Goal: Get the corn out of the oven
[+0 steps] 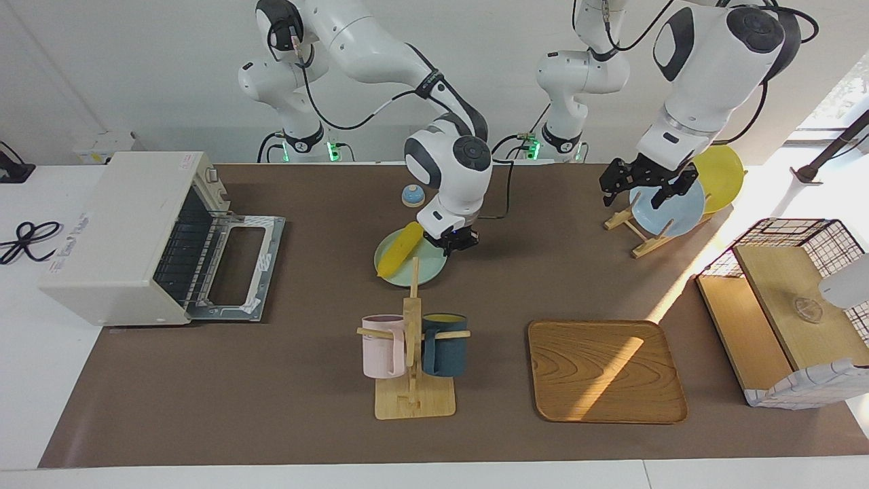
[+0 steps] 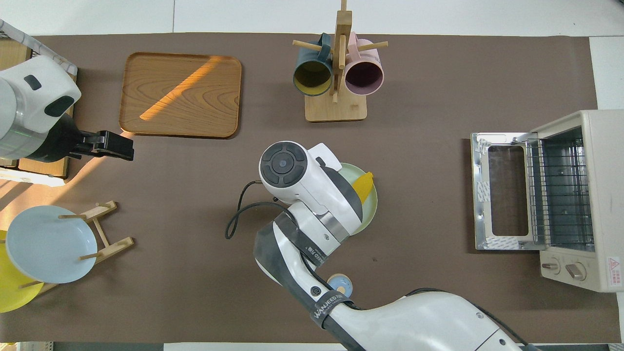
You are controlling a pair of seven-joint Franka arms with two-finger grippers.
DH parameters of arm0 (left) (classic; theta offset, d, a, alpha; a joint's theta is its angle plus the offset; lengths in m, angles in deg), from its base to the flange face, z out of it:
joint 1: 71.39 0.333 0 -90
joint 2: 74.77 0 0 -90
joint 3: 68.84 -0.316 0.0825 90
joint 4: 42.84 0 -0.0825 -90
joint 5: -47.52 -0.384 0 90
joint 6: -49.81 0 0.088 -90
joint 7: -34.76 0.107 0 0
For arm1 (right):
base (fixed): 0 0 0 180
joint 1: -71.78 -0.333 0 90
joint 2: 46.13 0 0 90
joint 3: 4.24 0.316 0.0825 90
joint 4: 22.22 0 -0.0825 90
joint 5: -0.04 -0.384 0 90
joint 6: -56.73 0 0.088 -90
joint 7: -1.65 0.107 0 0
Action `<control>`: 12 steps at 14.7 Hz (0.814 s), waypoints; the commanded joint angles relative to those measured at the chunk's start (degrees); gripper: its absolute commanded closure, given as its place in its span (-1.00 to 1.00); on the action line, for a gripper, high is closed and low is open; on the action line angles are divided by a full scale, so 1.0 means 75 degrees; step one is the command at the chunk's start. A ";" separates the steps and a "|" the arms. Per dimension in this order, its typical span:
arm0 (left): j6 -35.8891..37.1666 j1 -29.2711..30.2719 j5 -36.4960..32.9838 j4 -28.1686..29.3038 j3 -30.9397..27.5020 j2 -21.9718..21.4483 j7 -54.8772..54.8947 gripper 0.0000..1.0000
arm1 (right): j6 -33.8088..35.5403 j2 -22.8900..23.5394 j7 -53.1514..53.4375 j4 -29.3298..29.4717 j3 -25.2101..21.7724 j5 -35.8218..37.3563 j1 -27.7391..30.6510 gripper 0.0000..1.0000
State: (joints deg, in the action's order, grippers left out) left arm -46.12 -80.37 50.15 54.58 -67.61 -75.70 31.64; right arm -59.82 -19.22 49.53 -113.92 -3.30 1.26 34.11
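The corn [image 1: 400, 250] lies on a pale green plate [image 1: 426, 273] in the middle of the table; only its tip [image 2: 363, 185] shows in the overhead view, where the right arm covers most of the plate [image 2: 371, 210]. My right gripper [image 1: 449, 242] is low at the plate's rim, beside the corn and clear of it. The oven [image 1: 115, 231] stands at the right arm's end of the table with its door [image 1: 237, 261] folded down flat and its wire rack [image 2: 560, 195] bare. My left gripper [image 1: 641, 189] is open and empty, raised near the plate rack.
A wooden mug stand [image 1: 413, 380] with a pink and a dark blue mug is farther from the robots than the plate. A wooden tray [image 1: 604, 370], a rack with a blue plate [image 1: 669, 207] and a yellow one, a wire-and-wood basket [image 1: 787, 305] and a small blue knob [image 1: 413, 195] are also here.
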 commanded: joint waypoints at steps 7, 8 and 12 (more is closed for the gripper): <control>-0.1025 -0.1026 0.0572 0.0183 0.0094 0.0228 -0.0017 -1.00 | 0.1501 -0.1688 -0.2362 -0.1328 0.0003 0.0189 0.2266 1.00; -0.1189 -0.1296 0.0703 0.0183 0.0094 0.0346 -0.0006 -1.00 | 0.1385 -0.1852 -0.2468 -0.1854 0.0003 0.0247 0.2547 1.00; -0.2114 -0.2666 0.0962 0.0159 0.0094 0.1177 -0.0005 -1.00 | 0.0227 -0.2357 -0.3148 -0.3566 0.0003 0.0820 0.3718 1.00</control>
State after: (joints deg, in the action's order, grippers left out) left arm -58.38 -95.93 56.08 55.88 -65.94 -69.98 31.46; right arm -52.76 -32.81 28.43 -131.88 -4.09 5.26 58.21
